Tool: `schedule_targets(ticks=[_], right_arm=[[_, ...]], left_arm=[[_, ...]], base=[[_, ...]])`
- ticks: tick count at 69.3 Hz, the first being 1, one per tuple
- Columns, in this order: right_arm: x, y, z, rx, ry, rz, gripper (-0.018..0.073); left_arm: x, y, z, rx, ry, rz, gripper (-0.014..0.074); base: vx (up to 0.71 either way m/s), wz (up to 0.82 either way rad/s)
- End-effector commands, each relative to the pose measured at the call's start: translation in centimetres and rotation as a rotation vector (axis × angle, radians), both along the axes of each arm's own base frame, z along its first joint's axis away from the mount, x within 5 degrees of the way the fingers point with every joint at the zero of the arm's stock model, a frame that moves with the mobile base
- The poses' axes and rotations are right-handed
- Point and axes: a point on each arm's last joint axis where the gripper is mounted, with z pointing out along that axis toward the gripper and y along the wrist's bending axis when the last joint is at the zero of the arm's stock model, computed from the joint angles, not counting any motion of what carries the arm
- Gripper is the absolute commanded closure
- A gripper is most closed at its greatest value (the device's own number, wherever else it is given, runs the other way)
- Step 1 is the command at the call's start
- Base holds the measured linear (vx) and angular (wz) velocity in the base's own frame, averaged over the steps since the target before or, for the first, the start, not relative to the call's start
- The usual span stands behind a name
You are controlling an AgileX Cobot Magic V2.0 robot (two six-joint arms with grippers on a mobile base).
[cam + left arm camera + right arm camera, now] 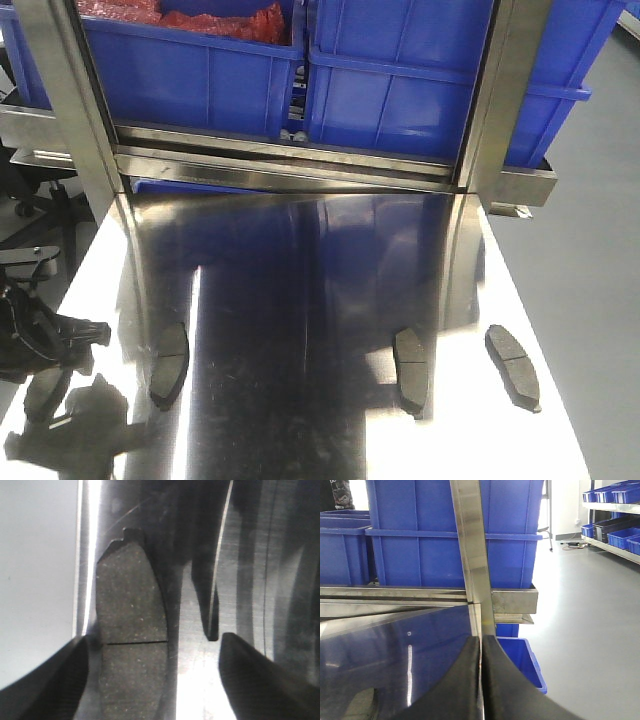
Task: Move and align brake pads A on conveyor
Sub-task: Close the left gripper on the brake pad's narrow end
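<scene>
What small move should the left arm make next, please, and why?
Probably shift the open left gripper sideways, toward the edge of the shiny steel table: in its wrist view the flat dark grey brake pad lies off-centre in the gap, well over to that side.
</scene>
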Motion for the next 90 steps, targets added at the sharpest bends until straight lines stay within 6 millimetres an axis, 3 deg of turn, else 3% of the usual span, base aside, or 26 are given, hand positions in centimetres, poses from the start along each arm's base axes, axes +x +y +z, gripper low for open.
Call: schedule_targets(ticks=[1, 15, 48, 72, 90], right_arm=[[-0.05, -0.07, 0.06, -0.011, -0.068, -0.01, 0.0562], [-0.05, -0.07, 0.06, -0.011, -0.068, -0.01, 0.0562], [-0.05, -0.07, 0.06, -0.011, -0.068, -0.01, 0.0562], [-0.05, -0.07, 0.06, -0.011, -0.068, -0.01, 0.0562], [-0.05, -0.07, 0.06, -0.011, -0.068, -0.01, 0.0562]], left_arm=[[0.51, -0.1, 1.49, -0.005, -0.07, 0.006, 0.015], [0.54, -0.1, 0.69, -0.004, -0.031, 0.006, 0.0197], [0.53, -0.1, 0.98, -0.005, -0.045, 0.006, 0.0208], [0.51, -0.1, 0.97, -0.005, -0.042, 0.006, 0.0354], [0.53, -0.1, 1.0, -0.005, -0.046, 0.006, 0.0368]], base=[[0.0, 0.0], [0.0, 0.0], [0.0, 0.0], [0.0, 0.0], [0.0, 0.0]])
